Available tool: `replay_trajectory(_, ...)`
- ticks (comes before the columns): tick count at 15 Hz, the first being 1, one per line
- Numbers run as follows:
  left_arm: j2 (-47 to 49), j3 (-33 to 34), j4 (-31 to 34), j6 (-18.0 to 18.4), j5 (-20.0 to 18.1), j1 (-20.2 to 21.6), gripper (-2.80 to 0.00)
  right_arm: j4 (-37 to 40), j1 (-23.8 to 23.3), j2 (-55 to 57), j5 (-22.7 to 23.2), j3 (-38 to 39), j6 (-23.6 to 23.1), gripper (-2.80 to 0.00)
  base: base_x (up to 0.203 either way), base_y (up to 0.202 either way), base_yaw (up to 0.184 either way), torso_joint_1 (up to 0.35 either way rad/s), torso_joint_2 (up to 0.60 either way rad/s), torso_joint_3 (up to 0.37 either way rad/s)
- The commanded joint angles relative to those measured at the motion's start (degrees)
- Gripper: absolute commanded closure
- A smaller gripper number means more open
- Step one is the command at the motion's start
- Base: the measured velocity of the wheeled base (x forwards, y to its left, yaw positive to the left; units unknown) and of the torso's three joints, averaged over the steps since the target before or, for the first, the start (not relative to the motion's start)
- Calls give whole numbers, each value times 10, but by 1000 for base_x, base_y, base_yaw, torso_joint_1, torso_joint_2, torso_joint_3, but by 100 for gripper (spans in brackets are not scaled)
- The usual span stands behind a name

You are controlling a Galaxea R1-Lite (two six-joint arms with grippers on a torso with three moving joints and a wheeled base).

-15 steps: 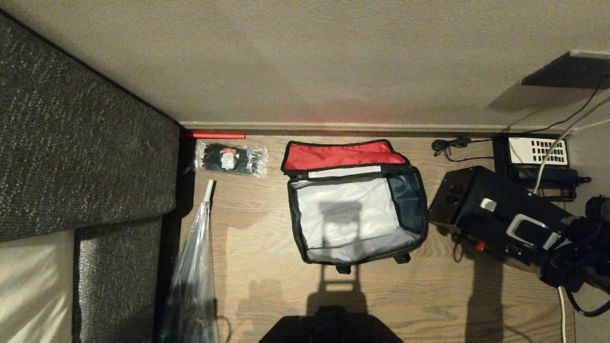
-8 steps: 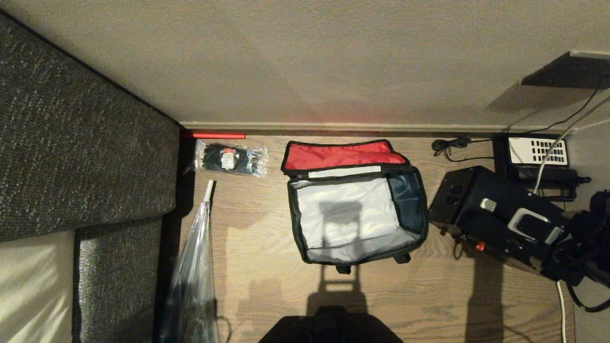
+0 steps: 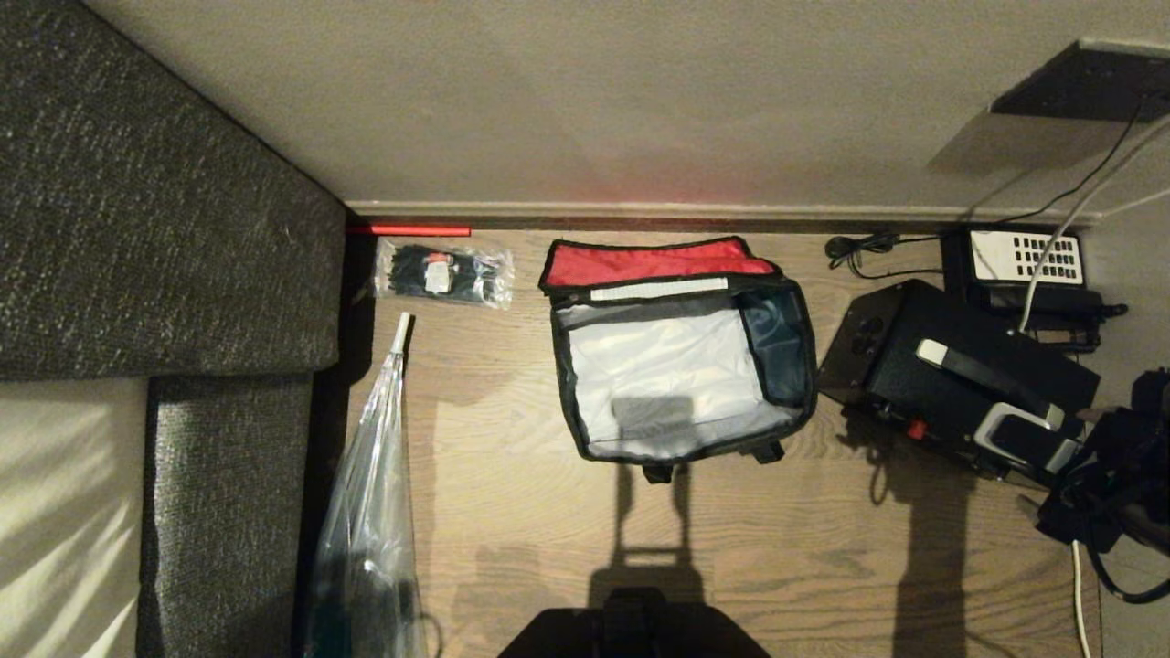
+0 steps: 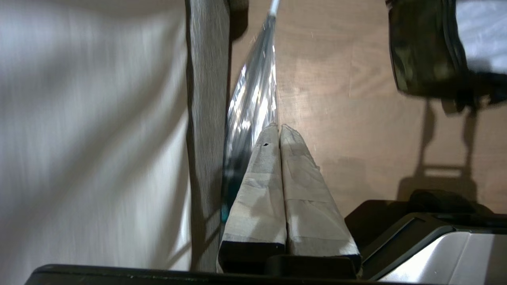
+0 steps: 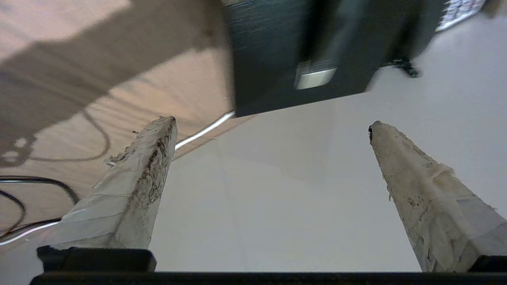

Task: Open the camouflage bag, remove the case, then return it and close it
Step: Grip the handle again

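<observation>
Right tool (image 5: 271,124) stood released beside the flat black hard case (image 3: 951,366); reinsertion risked snagging the open camouflage bag (image 3: 681,366); left tool (image 4: 279,128) clenched, empty

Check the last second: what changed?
The camera and both claws moved: the whole head view shifted. The camouflage bag stays open and empty, the case beside it. Right claw stays open, holding nothing; left claw shut, moving.
</observation>
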Motion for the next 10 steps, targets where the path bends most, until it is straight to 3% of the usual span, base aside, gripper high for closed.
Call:
replay_trajectory(1, -1, 1, 0, 0, 0, 1, 0, -3, 0, 3, -2, -2, -3, -280, -192, 0, 3, -2, 3, 2)
replay_trajectory(5, -1, 2, -1, -1, 0, 1, 0, -3, 1, 8, -1, -4, 8, -280, -183, 0, -1, 1, 2, -2)
replay_trajectory(10, -1, 2, -4, 5, -1, 1, 0, -4, 1, 12, -1, -6, 9, -280, -16, 0, 0, 0, 0, 0)
